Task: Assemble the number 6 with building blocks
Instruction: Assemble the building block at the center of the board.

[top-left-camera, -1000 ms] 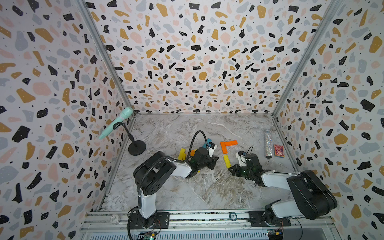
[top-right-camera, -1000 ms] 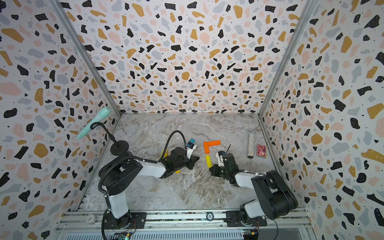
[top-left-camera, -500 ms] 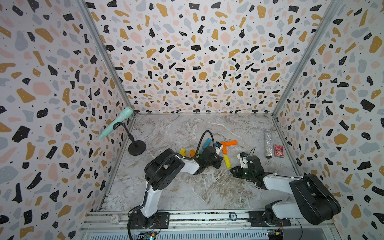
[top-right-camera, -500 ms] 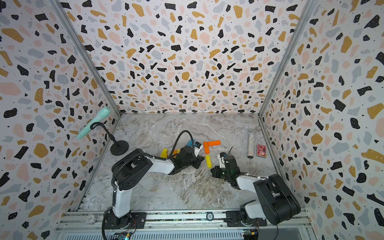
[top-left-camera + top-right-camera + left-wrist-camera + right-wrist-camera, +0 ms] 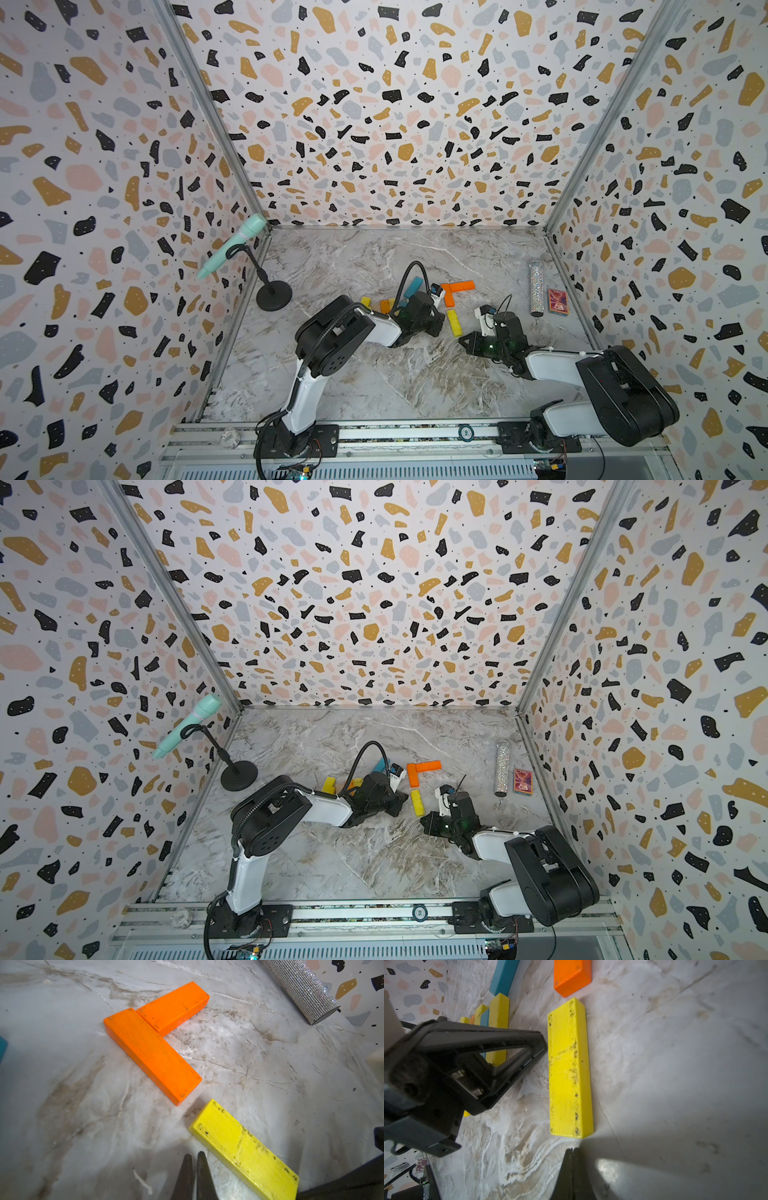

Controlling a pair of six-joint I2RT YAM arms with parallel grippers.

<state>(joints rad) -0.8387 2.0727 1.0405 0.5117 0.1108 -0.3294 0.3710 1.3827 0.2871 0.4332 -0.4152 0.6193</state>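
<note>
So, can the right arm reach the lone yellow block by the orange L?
Probably yes: the right gripper, shut, sits just off the yellow block, nothing between; the left gripper beside its long side could crowd a grasp.

The left arm (image 5: 332, 332) has swung right. Its shut claw (image 5: 193, 1157), earlier over the loose blocks (image 5: 376, 303) on the left, now sits low just left of the yellow block (image 5: 454, 322). Yellow and orange blocks it covered have come into sight.
</note>
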